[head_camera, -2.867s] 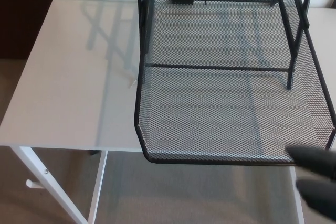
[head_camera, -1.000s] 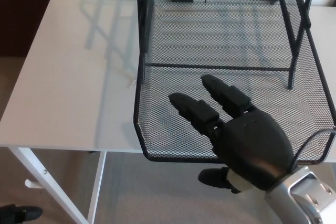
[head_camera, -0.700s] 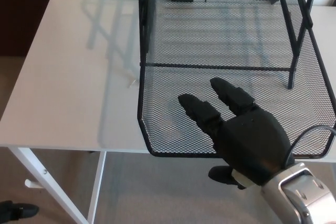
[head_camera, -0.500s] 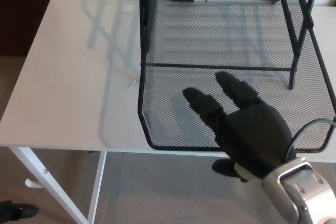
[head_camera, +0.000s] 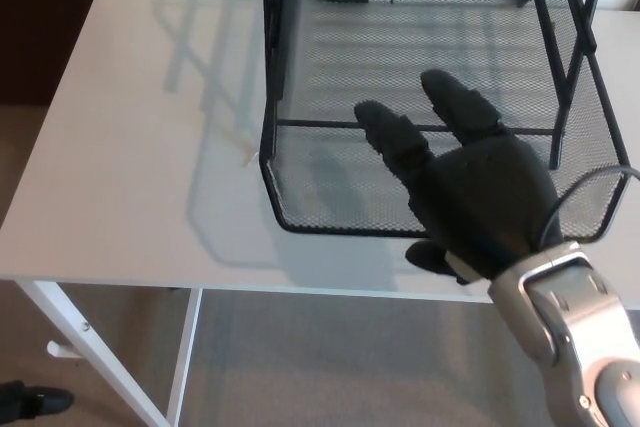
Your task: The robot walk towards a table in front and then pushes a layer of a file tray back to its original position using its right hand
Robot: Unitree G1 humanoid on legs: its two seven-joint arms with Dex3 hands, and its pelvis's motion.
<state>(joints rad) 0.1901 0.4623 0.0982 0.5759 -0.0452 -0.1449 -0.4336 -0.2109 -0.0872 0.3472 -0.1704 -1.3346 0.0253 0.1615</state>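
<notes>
Tray layer pushed well in — its front edge now lies over the desk.

Since half a second ago we see the file tray layer (head_camera: 330, 182) has slid back into the black frame (head_camera: 272, 37), no longer overhanging the white desk (head_camera: 140, 147). We count one layer, one frame, two robot hands. The right hand (head_camera: 470, 197) lies palm down at the layer's front rim — two fingers (head_camera: 392, 137) spread, extended forward over the mesh, thumb below the rim.

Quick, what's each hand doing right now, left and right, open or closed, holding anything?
Left hand: only partly in view, at the lower left edge.
Right hand: open, fingers spread over the mesh tray layer, gripping nothing.
</notes>
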